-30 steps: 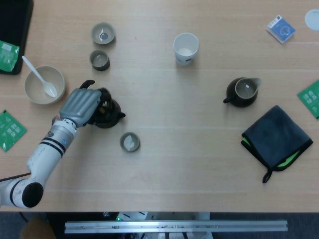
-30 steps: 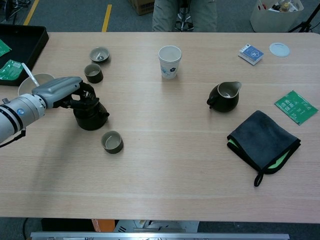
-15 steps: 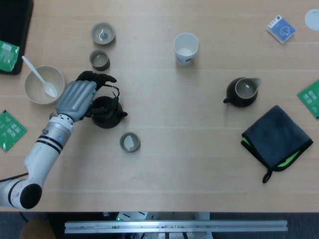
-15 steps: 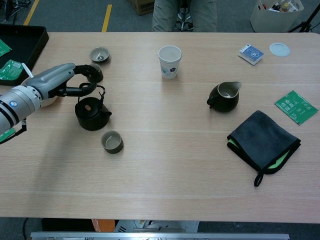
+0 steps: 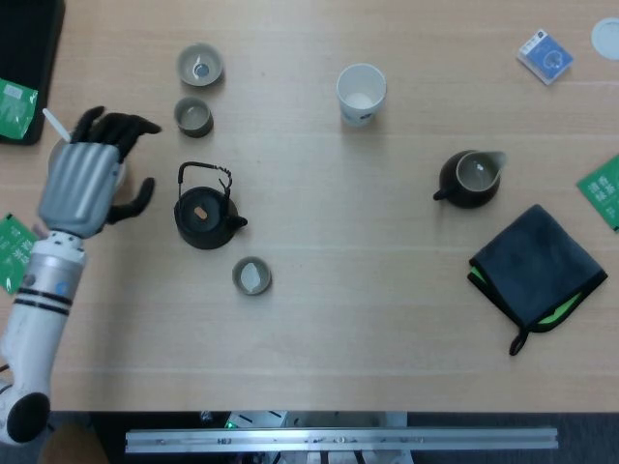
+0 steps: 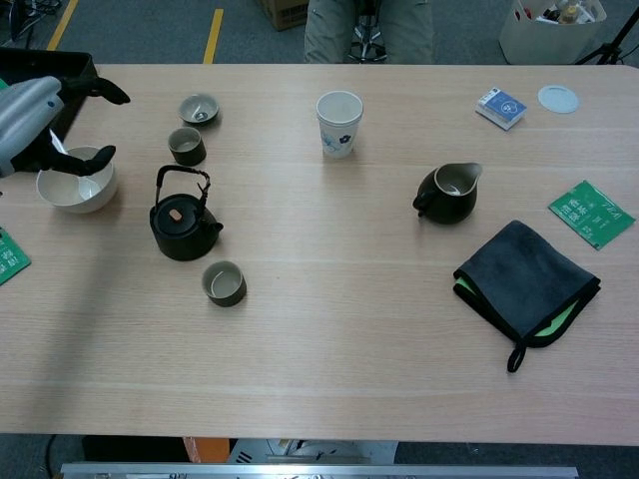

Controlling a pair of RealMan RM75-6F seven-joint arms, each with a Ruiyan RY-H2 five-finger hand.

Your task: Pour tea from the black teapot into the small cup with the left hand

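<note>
The black teapot [image 5: 202, 217] [image 6: 181, 226] stands upright on the table, handle raised, spout pointing right, past the small cup [image 5: 251, 276] [image 6: 224, 282] just in front of it. My left hand [image 5: 85, 181] [image 6: 35, 110] hovers to the left of the teapot, apart from it, fingers spread and holding nothing; it partly covers a beige bowl. The right hand shows in neither view.
A beige bowl [image 6: 76, 181] with a white spoon lies under the left hand. Two more small cups [image 5: 199, 65] [image 5: 193, 117] stand behind the teapot. A paper cup [image 5: 361, 94], a dark pitcher [image 5: 470, 178], a folded dark cloth [image 5: 535, 269] and green packets [image 5: 19, 251] also lie on the table.
My left hand let go of the teapot's handle, opened its fingers and pulled away to the left over the bowl. The teapot stays put with its handle now standing free.
</note>
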